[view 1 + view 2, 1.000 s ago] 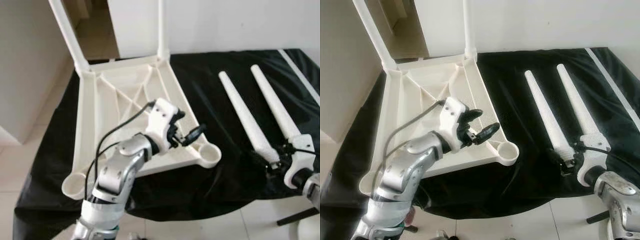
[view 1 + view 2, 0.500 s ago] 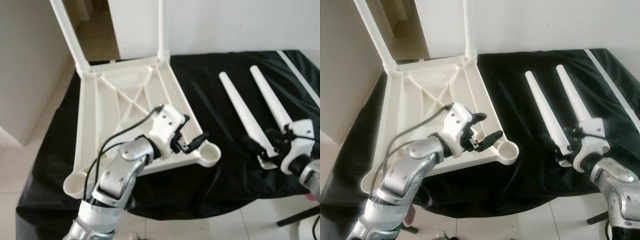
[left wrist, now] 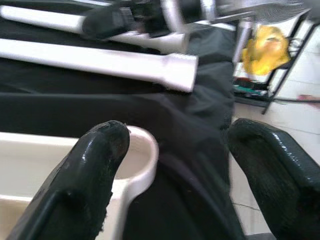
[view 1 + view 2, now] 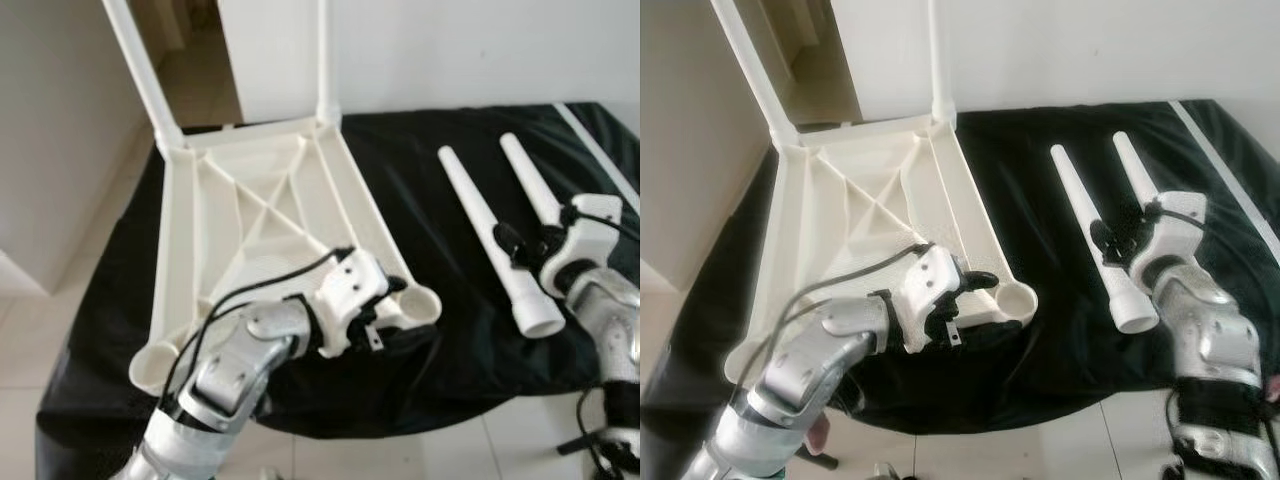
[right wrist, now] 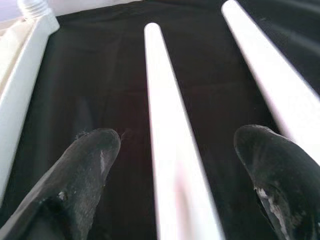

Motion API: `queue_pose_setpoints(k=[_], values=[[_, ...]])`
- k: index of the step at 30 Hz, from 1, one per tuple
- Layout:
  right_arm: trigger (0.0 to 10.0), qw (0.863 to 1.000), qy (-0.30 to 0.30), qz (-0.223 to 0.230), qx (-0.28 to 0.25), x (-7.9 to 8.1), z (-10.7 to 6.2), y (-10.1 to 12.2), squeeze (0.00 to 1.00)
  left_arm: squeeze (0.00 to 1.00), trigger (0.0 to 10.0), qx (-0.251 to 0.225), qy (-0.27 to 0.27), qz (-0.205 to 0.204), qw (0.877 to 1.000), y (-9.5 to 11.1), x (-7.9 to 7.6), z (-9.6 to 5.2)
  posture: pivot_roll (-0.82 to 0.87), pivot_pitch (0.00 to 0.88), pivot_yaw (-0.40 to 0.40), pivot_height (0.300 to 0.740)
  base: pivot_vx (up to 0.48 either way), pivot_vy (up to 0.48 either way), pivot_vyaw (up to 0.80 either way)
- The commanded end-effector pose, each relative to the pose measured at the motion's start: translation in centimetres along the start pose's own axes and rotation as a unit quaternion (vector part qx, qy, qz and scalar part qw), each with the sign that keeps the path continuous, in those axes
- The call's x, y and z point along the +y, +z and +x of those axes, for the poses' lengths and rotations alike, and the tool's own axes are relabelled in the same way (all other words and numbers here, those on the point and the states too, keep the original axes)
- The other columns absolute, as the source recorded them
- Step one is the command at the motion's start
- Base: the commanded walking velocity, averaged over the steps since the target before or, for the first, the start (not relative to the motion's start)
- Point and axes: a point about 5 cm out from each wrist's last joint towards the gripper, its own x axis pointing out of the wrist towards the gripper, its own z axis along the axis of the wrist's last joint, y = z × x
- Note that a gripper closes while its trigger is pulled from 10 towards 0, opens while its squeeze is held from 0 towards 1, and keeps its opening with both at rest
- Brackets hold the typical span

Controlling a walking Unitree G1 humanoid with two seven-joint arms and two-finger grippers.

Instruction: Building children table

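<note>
Tabletop [image 4: 250, 210]: upside down on black cloth [image 4: 420, 190], corner socket [image 4: 420, 305] beside left gripper [image 4: 385, 300], fingers spread.
Loose leg [image 4: 490, 235]: between right gripper's [image 5: 175, 165] wide-apart fingers.

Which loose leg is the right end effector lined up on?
The leg nearer the tabletop: this inner leg sits between the open right end effector fingers; the outer leg lies outside them.

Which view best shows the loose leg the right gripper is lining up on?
The right wrist view: the loose leg runs between the open right gripper fingers. The eye views show its whole length on the black cloth. The left wrist view catches its wide end.
</note>
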Motion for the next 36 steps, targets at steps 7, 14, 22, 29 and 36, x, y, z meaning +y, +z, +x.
queue_pose_setpoints(k=[7, 14, 22, 29, 36], values=[[10.0, 0.994, -0.023, 0.018, 0.105, 1.4, 1.7, -1.5, 0.00, 0.00, 10.0, 0.006, -0.035, -0.014, 0.999, 0.4, -1.1, -0.1, -0.05, 0.072, 0.031, 0.740, 0.000, 0.000, 0.00], [10.0, 0.984, -0.048, -0.025, 0.169, 1.0, 1.9, -2.1, 0.00, 0.00, 10.0, 0.014, -0.029, -0.024, 0.999, 0.4, -1.4, -0.1, -0.04, 0.084, 0.023, 0.740, 0.000, 0.000, 0.00], [10.0, 0.972, -0.057, -0.036, 0.226, 0.3, 2.1, -2.3, 0.00, 0.00, 10.0, 0.015, -0.017, -0.027, 0.999, 0.5, -1.3, 0.0, -0.05, 0.097, 0.013, 0.740, 0.000, 0.000, 0.00], [9.6, 0.962, -0.063, -0.023, 0.265, -0.1, 2.2, -3.0, 0.00, 0.00, 10.0, 0.016, -0.004, -0.028, 0.999, 0.6, -1.0, 0.1, -0.05, 0.096, 0.005, 0.740, 0.000, 0.000, 0.00], [5.7, 0.949, -0.066, 0.019, 0.307, -0.3, 2.2, -3.9, 0.00, 0.00, 10.0, 0.015, 0.007, -0.027, 0.999, 0.8, -0.6, 0.1, -0.04, 0.095, 0.001, 0.740, 0.000, 0.000, 0.00]])
